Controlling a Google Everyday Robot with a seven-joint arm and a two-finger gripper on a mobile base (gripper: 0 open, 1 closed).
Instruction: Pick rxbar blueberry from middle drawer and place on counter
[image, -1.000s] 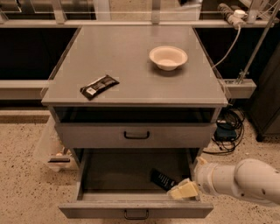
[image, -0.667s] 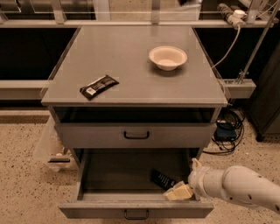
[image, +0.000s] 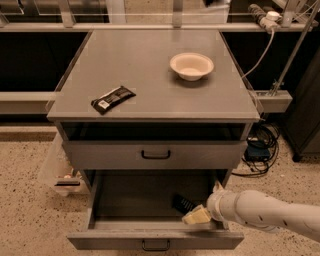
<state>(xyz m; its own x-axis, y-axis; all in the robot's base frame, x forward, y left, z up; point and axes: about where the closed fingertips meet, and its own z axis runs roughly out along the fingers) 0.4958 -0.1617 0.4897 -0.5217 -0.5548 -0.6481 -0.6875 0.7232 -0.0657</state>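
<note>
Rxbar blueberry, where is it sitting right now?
In the camera view the rxbar blueberry lies inside the open middle drawer, right of centre on its floor. The pincer is close beside it, at the drawer's front right corner.

Cream gripper (image: 196, 216) in grey mid drawer (image: 155, 240), grey counter (image: 150, 75)

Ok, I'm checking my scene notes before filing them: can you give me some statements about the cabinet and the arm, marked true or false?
1. The bottom drawer is pulled open. True.
2. The bowl sits in that drawer. False: it stands on the counter.
3. The gripper is down inside the open drawer. True.
4. The drawer holds no snack bar. False: a dark bar lies in it, close to the gripper.
5. A black-wrapped bar lies on the counter. True.
</note>
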